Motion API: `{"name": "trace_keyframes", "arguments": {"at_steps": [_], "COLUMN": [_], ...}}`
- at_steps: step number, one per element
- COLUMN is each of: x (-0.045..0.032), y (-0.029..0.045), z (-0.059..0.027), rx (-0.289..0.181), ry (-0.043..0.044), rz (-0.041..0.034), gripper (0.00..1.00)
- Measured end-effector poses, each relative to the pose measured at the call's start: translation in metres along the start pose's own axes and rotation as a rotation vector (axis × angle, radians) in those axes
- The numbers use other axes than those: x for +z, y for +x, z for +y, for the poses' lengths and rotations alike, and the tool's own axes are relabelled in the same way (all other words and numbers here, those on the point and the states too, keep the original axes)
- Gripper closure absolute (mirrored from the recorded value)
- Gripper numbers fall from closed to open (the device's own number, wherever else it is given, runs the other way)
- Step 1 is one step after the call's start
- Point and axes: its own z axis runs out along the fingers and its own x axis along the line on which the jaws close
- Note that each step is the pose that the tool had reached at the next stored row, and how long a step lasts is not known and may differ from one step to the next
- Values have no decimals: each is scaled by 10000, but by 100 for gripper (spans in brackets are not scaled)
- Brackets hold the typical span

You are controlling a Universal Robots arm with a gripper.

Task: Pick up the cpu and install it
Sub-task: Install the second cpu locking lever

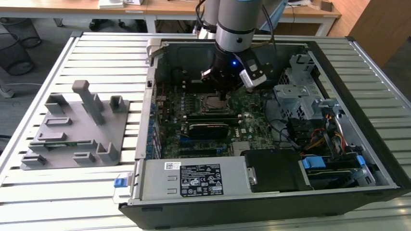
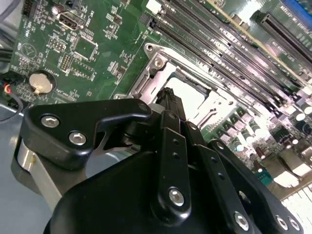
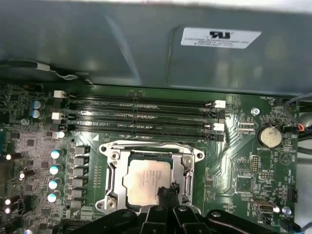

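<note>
The arm's jaws [image 1: 222, 95] hang low inside the open computer case [image 1: 359, 144], directly over the socket frame [image 3: 151, 178] on the green motherboard [image 3: 243, 146]. The cpu [image 3: 145, 180] lies flat inside that frame, silver top upward, beside the memory slots [image 3: 141, 117]. In both wrist views the black fingertips [image 3: 168, 192] stand drawn close together at the chip's edge; they grip nothing. A grey parts fixture [image 1: 74, 127] sits on the slatted worktop [image 1: 38, 192], well apart from the case.

matt metal cpu [image 3: 146, 181], glossy black plastic gripper [image 3: 168, 191]
</note>
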Motion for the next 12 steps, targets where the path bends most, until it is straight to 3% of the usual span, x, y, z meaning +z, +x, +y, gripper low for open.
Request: {"name": "trace_keyframes", "arguments": {"at_steps": [4,7,12], "x": [-75,-89,-94], "y": [3,4,9], "z": [3,-3,-97], "rx": [-1,1,2], "ry": [16,58,94], "rz": [2,2,5], "gripper": [89,89,89]}}
